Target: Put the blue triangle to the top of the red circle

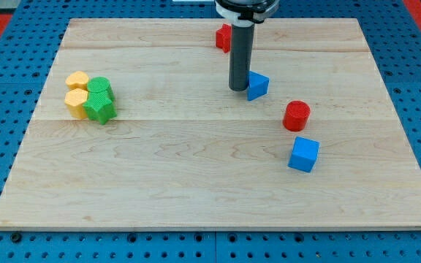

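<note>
The blue triangle (258, 85) lies on the wooden board, right of the board's centre and toward the view's top. The red circle (296, 115) stands below and to the right of it, a short gap apart. My tip (238, 89) rests on the board right against the blue triangle's left side. The dark rod rises from there to the view's top edge.
A red block (224, 37) sits near the top edge, partly behind the rod. A blue cube (303, 154) lies just below the red circle. At the left, two yellow blocks (77, 92) and two green blocks (99, 99) form a tight cluster.
</note>
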### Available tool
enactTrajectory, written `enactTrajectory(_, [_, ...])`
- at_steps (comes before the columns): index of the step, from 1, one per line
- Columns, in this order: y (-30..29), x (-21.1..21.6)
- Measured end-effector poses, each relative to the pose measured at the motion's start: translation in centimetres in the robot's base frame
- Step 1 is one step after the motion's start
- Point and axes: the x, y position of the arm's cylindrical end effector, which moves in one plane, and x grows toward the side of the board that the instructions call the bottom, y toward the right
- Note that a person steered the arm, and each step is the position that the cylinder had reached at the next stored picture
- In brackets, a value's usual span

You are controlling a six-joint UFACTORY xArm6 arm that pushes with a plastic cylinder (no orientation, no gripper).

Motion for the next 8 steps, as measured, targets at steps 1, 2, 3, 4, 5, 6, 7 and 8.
enactTrajectory(1, [1.0, 0.0])
enactTrajectory(2, [3.1, -0.2])
enactTrajectory(3, [4.3, -0.3])
enactTrajectory(4, [4.4, -0.3])
enactTrajectory(5, [4.6, -0.3])
enactTrajectory(6, [4.6, -0.5])
enactTrajectory(7, [5.0, -0.7])
enactTrajectory(8, [5.3, -0.7])
